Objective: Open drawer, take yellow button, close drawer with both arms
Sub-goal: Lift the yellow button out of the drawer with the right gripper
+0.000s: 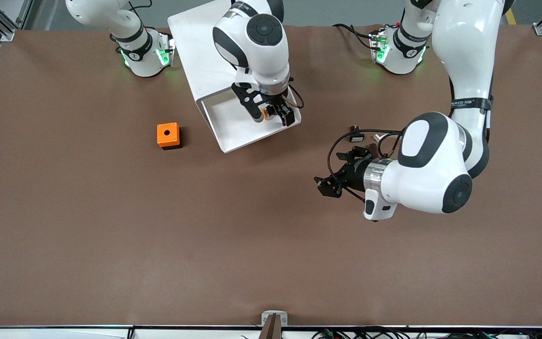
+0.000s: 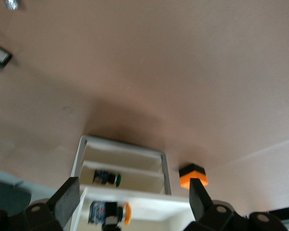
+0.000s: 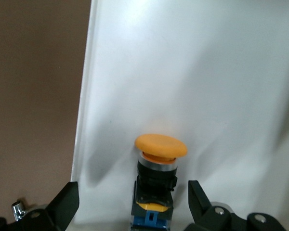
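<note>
A: Big stuff first. Brown table, white cabinet near the right arm's base, its top drawer pulled out toward the front camera.

B: Arms?

A: Right arm reaches over the open drawer, right gripper down inside it, jaws apart. Left arm is held high toward the left arm's end of the table, left gripper pointing sideways toward the cabinet, jaws spread wide, nothing between them.

B: The button?

A: Button lies on the white drawer floor, orange cap pointing away from the wrist, black-and-blue body between the right gripper's open fingers. No contact seen; fingers stand clear of it on both sides. In the front view it's just an orange speck between the fingers.

B: Anything around it?

A: Orange cube with a round hole sits on the table beside the drawer, toward the right arm's end, apart from it. A small black part with a white face lies just by the left wrist, cables looping over it. Left wrist view shows a second dark part in a lower drawer; what it is, can't tell.

B: Blocking anything?

A: Drawer walls flank the button; floor around it is bare.
</note>
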Tool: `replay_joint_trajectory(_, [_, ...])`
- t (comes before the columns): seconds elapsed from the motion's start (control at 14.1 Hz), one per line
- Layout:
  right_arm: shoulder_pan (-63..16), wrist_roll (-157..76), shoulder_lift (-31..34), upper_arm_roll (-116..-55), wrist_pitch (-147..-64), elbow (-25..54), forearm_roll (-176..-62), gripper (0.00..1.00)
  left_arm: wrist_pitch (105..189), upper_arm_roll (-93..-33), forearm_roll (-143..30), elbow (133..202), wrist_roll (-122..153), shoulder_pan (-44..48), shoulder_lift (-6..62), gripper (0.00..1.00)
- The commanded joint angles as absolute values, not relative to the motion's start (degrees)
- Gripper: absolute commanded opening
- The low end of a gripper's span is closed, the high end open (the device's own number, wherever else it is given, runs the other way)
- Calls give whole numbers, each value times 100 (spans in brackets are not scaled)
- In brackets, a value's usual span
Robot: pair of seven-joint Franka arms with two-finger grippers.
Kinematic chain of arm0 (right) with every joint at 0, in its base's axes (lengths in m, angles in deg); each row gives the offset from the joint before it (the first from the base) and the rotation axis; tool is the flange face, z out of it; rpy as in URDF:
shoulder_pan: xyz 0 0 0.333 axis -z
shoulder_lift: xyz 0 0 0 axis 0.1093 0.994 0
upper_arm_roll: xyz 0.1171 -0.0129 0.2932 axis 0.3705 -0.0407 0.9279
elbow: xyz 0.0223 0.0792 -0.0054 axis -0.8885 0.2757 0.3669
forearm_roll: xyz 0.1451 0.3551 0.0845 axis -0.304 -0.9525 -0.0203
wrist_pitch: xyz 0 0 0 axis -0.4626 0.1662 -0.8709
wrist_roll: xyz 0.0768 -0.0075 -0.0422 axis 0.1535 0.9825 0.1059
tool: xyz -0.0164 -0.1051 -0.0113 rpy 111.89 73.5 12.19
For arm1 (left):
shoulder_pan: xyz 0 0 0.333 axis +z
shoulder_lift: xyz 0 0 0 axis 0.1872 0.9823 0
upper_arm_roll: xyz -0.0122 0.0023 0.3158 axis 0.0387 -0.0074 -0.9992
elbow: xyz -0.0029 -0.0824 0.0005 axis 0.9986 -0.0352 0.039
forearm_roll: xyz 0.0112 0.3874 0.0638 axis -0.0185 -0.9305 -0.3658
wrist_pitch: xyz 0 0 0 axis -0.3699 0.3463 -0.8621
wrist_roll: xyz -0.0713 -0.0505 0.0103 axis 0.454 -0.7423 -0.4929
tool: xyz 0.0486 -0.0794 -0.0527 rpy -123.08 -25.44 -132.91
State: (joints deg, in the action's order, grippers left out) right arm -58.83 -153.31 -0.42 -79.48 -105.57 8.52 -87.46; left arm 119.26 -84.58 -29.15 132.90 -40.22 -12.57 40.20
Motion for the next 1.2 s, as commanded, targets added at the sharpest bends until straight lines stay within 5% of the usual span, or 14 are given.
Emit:
replay_joint_trajectory(0.0, [-6015,-15572,18,-8007,-10550,821,-8668,95,12494,-8466,-3565,13480,-3925,-1539,3821,100])
replay_joint_trajectory(0.21, [-6015,-15353,44,-7998,-10523,804,-8738,71,12918,-8475,-4382,13524,-4048,-1908,3821,100])
replay_joint_trajectory(0.57, [-6024,-15282,44,-7990,-10550,742,-8905,4,13523,-8484,-5060,13603,-4467,-2435,3899,100])
replay_joint_trajectory(0.85, [-5919,-14634,-26,-8016,-10279,620,-8914,0,13683,-8475,-5580,13603,-4971,-2656,3961,100])
replay_joint_trajectory(1.13, [-5200,-13291,-245,-8033,-9041,67,-9072,0,13683,-8475,-5685,13603,-4971,-2709,3970,100])
